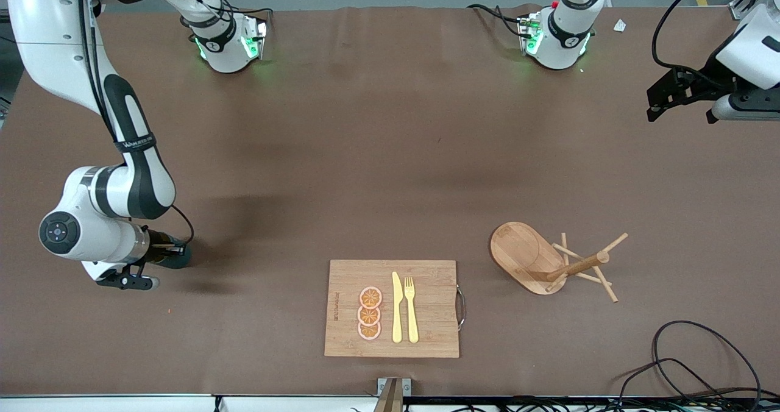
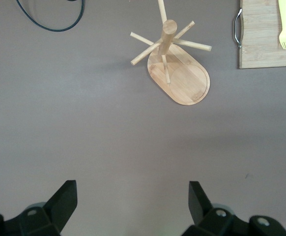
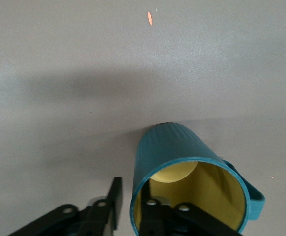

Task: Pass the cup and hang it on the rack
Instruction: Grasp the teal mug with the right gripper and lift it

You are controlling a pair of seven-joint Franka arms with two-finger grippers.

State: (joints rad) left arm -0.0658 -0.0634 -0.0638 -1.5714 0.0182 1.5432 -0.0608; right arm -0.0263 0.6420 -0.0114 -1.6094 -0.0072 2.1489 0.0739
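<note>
The teal cup [image 3: 175, 147] with a yellow inside shows close up in the right wrist view, its mouth toward the camera and its handle at one side. In the front view it is a dark shape [image 1: 180, 256] on the table at the right arm's end. My right gripper [image 3: 135, 196] [image 1: 172, 253] is low at the cup, closing, with one finger inside the mouth and the other outside the wall, a small gap showing. The wooden rack [image 1: 548, 262] [image 2: 180, 73] stands upright toward the left arm's end. My left gripper [image 1: 679, 98] [image 2: 133, 201] waits open and empty, high over its end.
A bamboo cutting board [image 1: 426, 333] with orange slices [image 1: 369, 314], a yellow knife [image 1: 397, 308] and a fork [image 1: 411, 308] lies near the front edge, between cup and rack. Black cables [image 1: 701, 363] lie at the front corner at the left arm's end.
</note>
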